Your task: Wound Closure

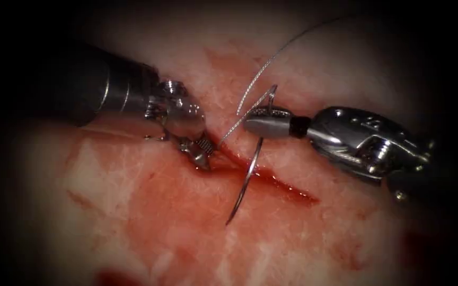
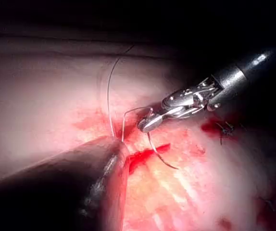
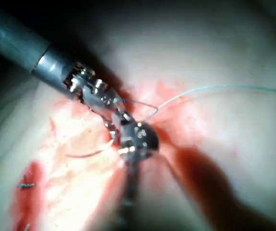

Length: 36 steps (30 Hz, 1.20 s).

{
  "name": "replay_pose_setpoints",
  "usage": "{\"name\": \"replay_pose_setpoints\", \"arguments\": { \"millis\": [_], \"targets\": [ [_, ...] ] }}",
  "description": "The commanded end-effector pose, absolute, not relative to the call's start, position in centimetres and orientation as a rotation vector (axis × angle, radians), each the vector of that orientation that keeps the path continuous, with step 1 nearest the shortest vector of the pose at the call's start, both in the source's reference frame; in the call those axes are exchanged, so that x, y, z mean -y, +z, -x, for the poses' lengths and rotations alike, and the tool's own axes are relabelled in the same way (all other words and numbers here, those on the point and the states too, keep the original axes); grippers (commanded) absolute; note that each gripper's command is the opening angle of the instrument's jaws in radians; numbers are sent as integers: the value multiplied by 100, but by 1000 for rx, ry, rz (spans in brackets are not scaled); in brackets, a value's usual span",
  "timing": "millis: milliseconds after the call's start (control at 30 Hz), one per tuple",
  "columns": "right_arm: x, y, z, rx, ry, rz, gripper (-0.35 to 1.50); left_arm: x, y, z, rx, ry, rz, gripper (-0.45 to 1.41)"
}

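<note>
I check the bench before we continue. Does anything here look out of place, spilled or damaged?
Only the red fluid stands out, smeared over the tissue beside the cut. The right tool grips the needle near its thread end, its point free above the cut. The thread looks intact. The left tool rests at the cut's left edge.

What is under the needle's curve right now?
Under the needle, held near its thread end by the right tool, lies the cut in the tissue.

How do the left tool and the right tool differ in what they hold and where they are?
The right tool grips the needle near its thread end, right of the cut; the left tool has its tip at the cut's left end, on the thread. Both are needle drivers.
</note>
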<state>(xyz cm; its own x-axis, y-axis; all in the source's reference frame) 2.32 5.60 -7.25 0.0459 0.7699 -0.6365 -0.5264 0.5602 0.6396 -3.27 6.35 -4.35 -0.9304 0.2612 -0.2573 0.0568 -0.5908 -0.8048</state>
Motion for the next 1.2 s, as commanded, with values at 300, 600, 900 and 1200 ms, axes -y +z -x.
{"name": "replay_pose_setpoints", "arguments": {
  "millis": [300, 600, 900, 1200],
  "targets": [
    [-578, -687, -254, -1148, 870, -99, -35, -635, -446, 310, 1337, 2663, 540, 35],
    [-580, -669, -263, -1114, 747, 50, -35, -640, -450, 316, 1302, 2659, 550, 31],
    [-571, -650, -274, -1048, 623, 236, -35, -635, -452, 315, 1305, 2656, 562, 28],
    [-552, -652, -284, -1040, 571, 270, -35, -650, -464, 311, 1237, 2634, 641, 26]
  ]
}}
